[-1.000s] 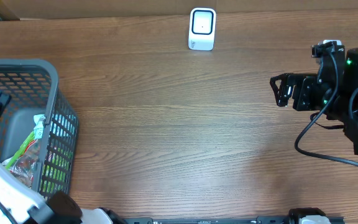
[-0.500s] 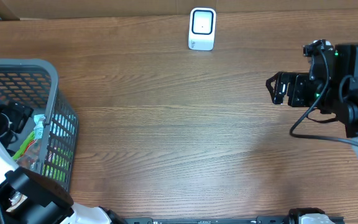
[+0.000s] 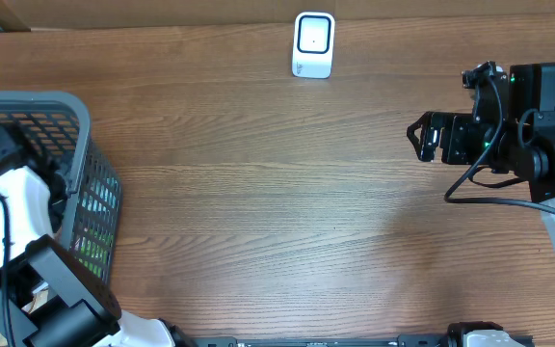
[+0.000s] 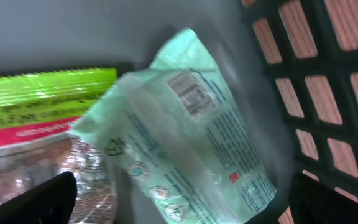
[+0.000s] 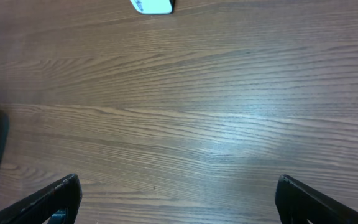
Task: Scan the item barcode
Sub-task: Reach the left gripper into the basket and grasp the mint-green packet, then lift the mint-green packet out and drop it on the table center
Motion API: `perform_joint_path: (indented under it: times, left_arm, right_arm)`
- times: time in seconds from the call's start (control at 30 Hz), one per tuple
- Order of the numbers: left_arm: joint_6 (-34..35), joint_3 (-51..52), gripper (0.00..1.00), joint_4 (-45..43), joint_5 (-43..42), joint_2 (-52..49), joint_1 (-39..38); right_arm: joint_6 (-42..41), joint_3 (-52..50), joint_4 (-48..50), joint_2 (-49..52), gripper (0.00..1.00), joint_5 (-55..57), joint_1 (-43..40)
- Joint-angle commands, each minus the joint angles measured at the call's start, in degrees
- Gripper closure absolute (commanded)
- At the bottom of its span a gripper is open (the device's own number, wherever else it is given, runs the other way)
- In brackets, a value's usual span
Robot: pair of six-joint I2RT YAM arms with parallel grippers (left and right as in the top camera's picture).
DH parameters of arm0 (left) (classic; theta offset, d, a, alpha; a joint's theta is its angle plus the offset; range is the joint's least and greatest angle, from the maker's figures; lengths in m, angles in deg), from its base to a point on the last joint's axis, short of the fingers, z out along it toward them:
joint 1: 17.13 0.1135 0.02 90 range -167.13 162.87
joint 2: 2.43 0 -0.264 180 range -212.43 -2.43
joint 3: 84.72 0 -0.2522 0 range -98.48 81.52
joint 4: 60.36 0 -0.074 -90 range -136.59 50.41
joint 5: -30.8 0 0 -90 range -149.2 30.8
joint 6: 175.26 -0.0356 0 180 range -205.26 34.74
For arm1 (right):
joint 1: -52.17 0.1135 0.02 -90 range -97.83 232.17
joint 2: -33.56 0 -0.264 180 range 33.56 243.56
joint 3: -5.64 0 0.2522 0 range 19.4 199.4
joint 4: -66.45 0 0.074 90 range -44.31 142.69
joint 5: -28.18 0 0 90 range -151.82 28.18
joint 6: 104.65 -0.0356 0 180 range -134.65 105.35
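down in the basket [image 4: 319, 74], wide-spread left gripper [image 4: 188, 202] over green pouch [image 4: 191, 137]

Wooden table [image 3: 277, 212] carries 2 things: white scanner [image 3: 313, 44] far edge; grey basket [image 3: 85, 125] left.

Left fingers [image 4: 39, 200] wide apart, aimed downward; right fingers [image 5: 48, 199] equally wide, tilted downward.

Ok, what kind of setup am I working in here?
Probably a mock shop checkout: a white barcode scanner stands on the wooden table, and a grey shopping basket at the left holds packaged goods, including a pale green pouch with its barcode showing.
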Motion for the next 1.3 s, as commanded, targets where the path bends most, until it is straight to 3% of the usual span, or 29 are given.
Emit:
perform_joint_path:
  times: [0.0, 0.37, 0.43, 0.57, 0.63, 0.67, 0.7, 0.9, 1.27]
  left_arm:
    - [4.24, 2.08, 0.05, -0.7, 6.4, 0.39, -1.29]
    - [7.56, 4.85, 0.16, -1.18, 6.84, -3.5, -1.31]
    - [7.52, 4.85, 0.23, -1.6, 6.86, -4.85, -1.31]
    - [7.54, 4.85, 0.46, -2.43, 6.84, -7.06, -1.31]
    - [7.54, 4.85, 0.69, -2.71, 6.56, -7.85, -1.31]
    - [7.52, 4.83, 0.91, -2.75, 6.34, -7.91, -1.31]
    - [7.52, 4.61, 0.96, -2.69, 6.32, -7.87, -1.31]
    - [7.3, -1.16, 0.96, 2.62, 5.7, -5.84, -1.14]
    - [3.82, -26.99, 0.96, 24.92, 5.95, 2.32, -1.14]
  right_arm:
    - [0.07, 1.66, -0.42, -0.09, 0.0, -0.74, -0.2]
    - [0.04, 1.66, -0.79, -0.09, 0.0, -0.74, -0.2]
    - [0.04, 1.66, -0.79, -0.09, 0.0, -0.74, -0.2]
    - [0.04, 1.66, -0.98, -0.09, 0.0, -0.74, -0.2]
    - [0.04, 1.66, -1.03, -0.09, 0.0, -0.74, -0.2]
    - [0.04, 1.66, -1.14, -0.09, 0.0, -0.74, -0.2]
    - [0.04, 1.66, -1.22, -0.09, 0.0, -0.74, -0.2]
    - [0.04, 1.66, -1.4, -0.09, 0.0, -0.74, -0.2]
    - [0.04, 1.66, -1.49, -0.09, 0.0, -0.74, -0.2]
